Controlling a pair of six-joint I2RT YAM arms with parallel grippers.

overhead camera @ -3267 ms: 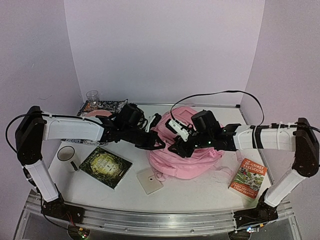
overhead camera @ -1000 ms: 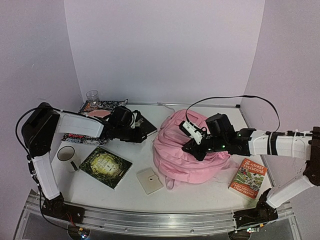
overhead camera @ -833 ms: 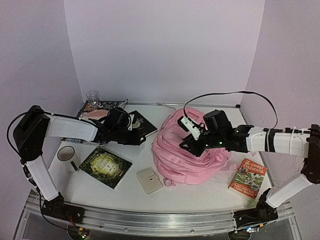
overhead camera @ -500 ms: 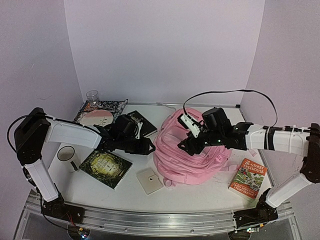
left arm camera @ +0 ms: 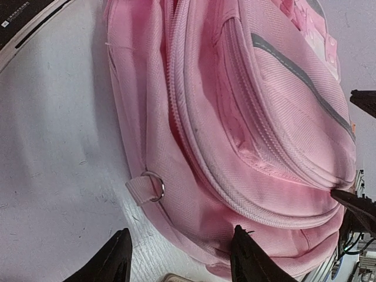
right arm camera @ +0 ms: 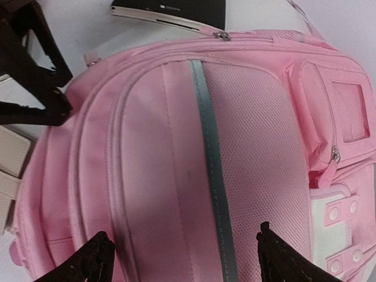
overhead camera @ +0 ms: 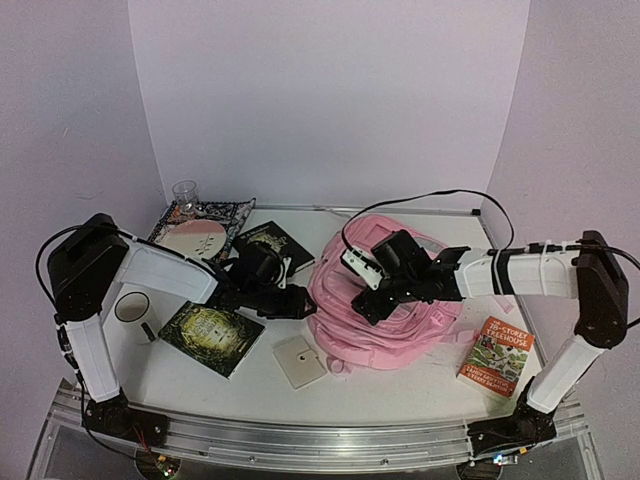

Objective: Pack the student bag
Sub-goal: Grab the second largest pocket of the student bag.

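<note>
The student bag [overhead camera: 395, 320] is a big pale-pink backpack lying front-up in the middle of the table. It fills the left wrist view [left arm camera: 235, 117] and the right wrist view [right arm camera: 194, 147]. My left gripper [overhead camera: 303, 302] is at the bag's left edge, low over the table. It is open [left arm camera: 182, 261], its fingers straddling the bag's hem near a small strap loop with a metal ring [left arm camera: 154, 187]. My right gripper [overhead camera: 368, 303] hovers over the bag's front panel, open wide [right arm camera: 188, 258], holding nothing.
A green book [overhead camera: 210, 335] and a beige square case [overhead camera: 299, 361] lie front left. A black book [overhead camera: 268, 243], a patterned book [overhead camera: 200, 222], a glass [overhead camera: 184, 192] and a mug [overhead camera: 132, 307] are at the left. An orange book [overhead camera: 496, 357] lies at the right.
The right gripper has opened and let go of the bag, which settled flat. The left gripper has moved from the black book to the bag's left edge.
</note>
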